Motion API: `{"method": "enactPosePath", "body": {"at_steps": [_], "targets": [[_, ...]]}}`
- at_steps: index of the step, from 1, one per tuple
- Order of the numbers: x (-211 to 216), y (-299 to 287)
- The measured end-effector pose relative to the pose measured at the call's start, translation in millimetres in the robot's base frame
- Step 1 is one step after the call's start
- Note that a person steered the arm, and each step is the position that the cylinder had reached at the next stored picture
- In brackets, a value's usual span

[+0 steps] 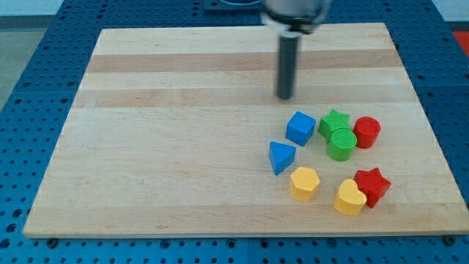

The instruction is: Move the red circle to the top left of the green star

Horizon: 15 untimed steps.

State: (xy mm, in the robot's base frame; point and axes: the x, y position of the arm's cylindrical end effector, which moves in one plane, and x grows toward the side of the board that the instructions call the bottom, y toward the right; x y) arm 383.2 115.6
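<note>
The red circle (366, 132) lies at the view's right, touching the right side of the green star (334, 121). A green circle (341, 144) sits just below the star and overlaps its lower edge. My tip (284, 97) stands on the board above and to the left of this group. It is a short way up and left of the blue cube (300, 127) and touches no block.
A blue triangle (281, 157) lies below the blue cube. A yellow hexagon (304, 183), a yellow heart (349, 198) and a red star (372, 185) lie near the wooden board's (168, 132) bottom right. Blue pegboard surrounds the board.
</note>
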Motion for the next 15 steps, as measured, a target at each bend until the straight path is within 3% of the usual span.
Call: {"method": "enactPosePath", "body": {"at_steps": [1, 2, 3, 4, 5, 6, 9, 10, 12, 13, 15], "targets": [[9.6, 95.1], [69.0, 112.9], [105.1, 99.9], [108.3, 60.2], [96.0, 3.9], [82.4, 0.0], [82.4, 117.1], [63.9, 131.8], [24.5, 10.0], [20.8, -15.0], [35.7, 47.7]]}}
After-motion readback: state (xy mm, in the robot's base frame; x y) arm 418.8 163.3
